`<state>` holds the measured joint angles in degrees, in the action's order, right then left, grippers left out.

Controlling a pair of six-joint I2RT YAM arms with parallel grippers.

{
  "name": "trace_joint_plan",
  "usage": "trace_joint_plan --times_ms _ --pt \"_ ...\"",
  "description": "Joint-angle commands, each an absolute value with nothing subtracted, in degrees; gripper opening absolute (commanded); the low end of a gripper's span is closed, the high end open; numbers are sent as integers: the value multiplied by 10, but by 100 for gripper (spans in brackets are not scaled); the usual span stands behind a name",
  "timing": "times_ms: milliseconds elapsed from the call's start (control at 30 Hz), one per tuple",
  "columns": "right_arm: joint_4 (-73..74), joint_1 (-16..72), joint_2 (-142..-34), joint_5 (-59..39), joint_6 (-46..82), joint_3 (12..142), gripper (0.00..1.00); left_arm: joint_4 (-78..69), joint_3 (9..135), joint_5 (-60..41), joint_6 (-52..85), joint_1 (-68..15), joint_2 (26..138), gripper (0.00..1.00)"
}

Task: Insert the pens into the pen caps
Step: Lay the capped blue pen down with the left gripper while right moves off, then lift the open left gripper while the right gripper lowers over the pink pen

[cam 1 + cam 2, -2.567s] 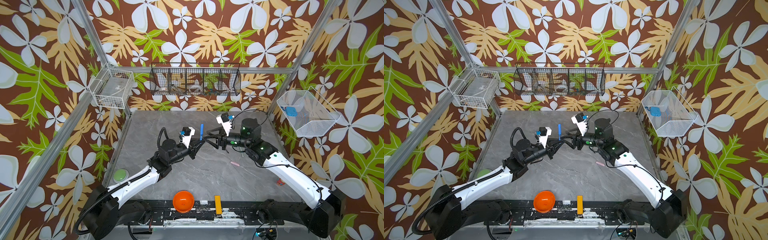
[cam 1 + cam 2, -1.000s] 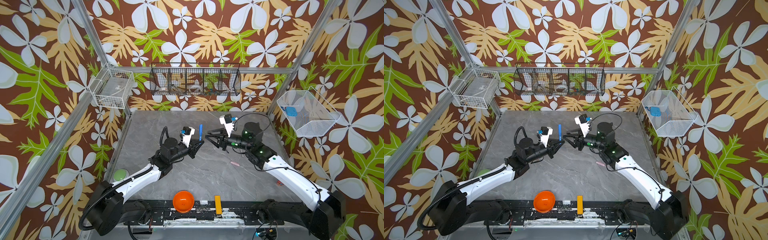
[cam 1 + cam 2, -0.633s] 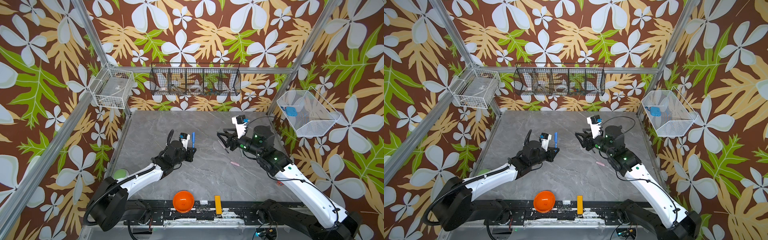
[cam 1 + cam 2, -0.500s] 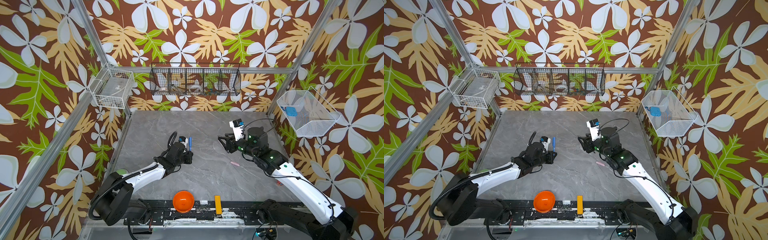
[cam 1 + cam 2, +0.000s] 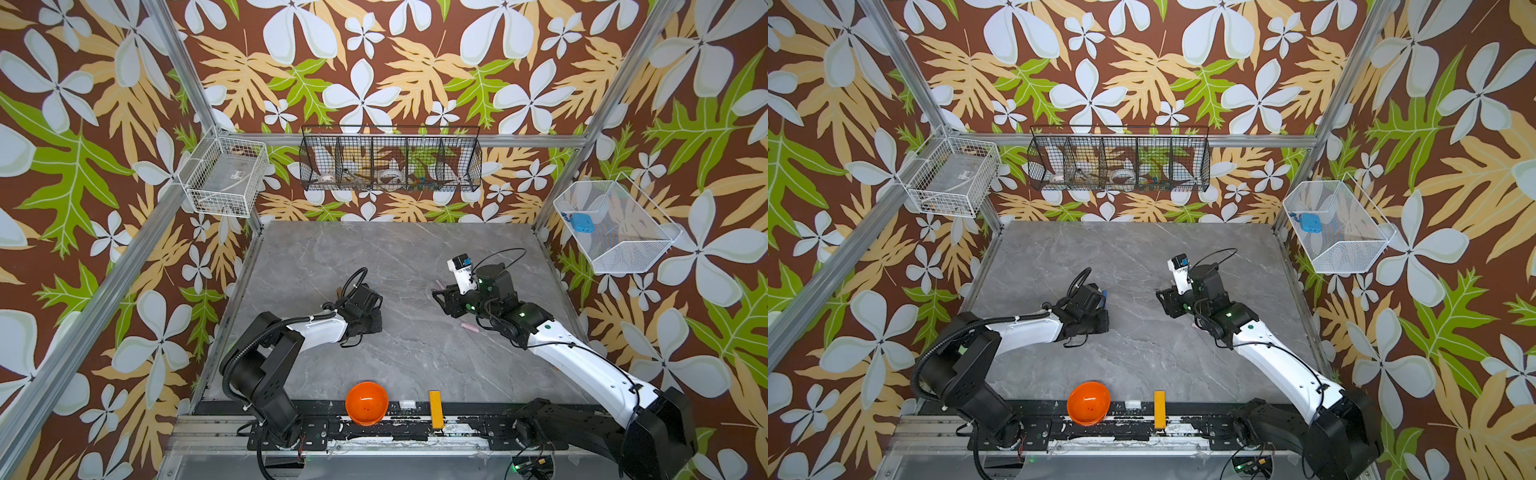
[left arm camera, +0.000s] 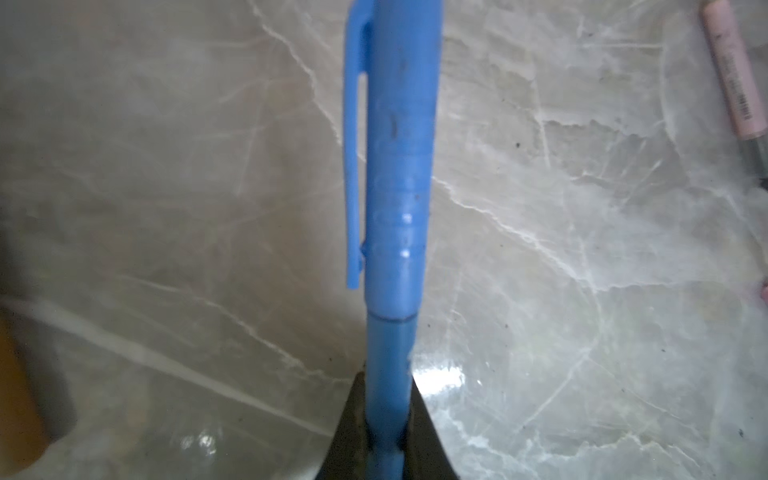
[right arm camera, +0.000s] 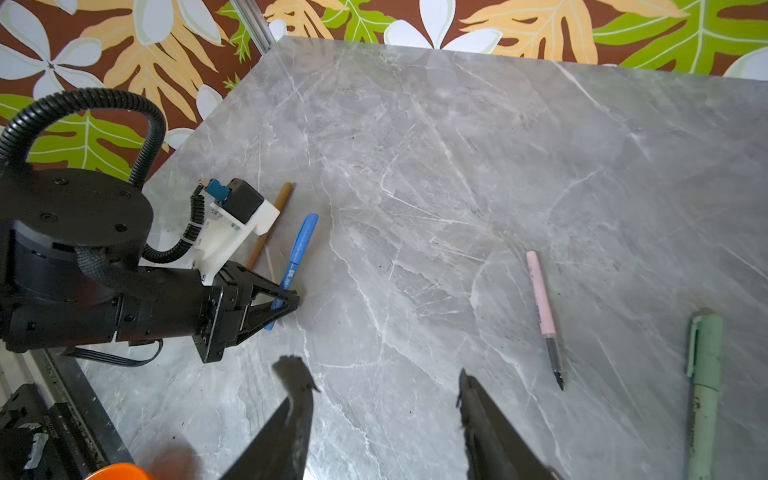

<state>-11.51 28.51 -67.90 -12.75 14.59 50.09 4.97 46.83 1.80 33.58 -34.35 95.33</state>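
Note:
My left gripper (image 6: 388, 436) is shut on the barrel of the blue pen (image 6: 395, 166), which has its blue cap with a clip on. In the right wrist view the left gripper (image 7: 286, 305) holds that blue pen (image 7: 297, 253) low over the table, next to a brown pen (image 7: 270, 224). A pink pen (image 7: 540, 295) lies uncapped with its dark tip bare, and a pale green pen (image 7: 704, 374) lies capped beside it. My right gripper (image 7: 382, 382) stands open and empty above bare table. In a top view the right gripper (image 5: 440, 297) is close to the pink pen (image 5: 469, 327).
An orange bowl (image 5: 367, 403) and a yellow bar (image 5: 435, 408) sit at the table's front edge. Wire baskets hang on the walls: a white basket (image 5: 224, 178) on the left, a black basket (image 5: 390, 160) at the back, a white basket (image 5: 615, 228) on the right.
The left arm has carried the blue pen from the table's middle down and to the left, beside the brown pen. The right gripper has drawn back to the right and stayed open.

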Motion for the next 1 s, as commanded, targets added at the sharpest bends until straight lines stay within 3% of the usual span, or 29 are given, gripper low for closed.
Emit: trace_joint_plan --times_ms 0,167,267,333,733,967 --pt "-95 285 -685 -143 145 500 55 90 491 51 347 -343 965 0" --pt "-99 284 -672 -143 130 492 56 136 529 69 348 -343 989 12" --pt "-108 281 -665 -143 121 489 56 144 534 73 352 -343 991 13" --pt "-109 278 -661 -145 118 486 56 147 533 80 356 -343 988 25" --pt "-108 271 -656 -158 122 489 56 170 548 106 333 -343 978 54" --pt "-129 270 -663 -140 119 514 57 143 550 91 327 -343 935 60"
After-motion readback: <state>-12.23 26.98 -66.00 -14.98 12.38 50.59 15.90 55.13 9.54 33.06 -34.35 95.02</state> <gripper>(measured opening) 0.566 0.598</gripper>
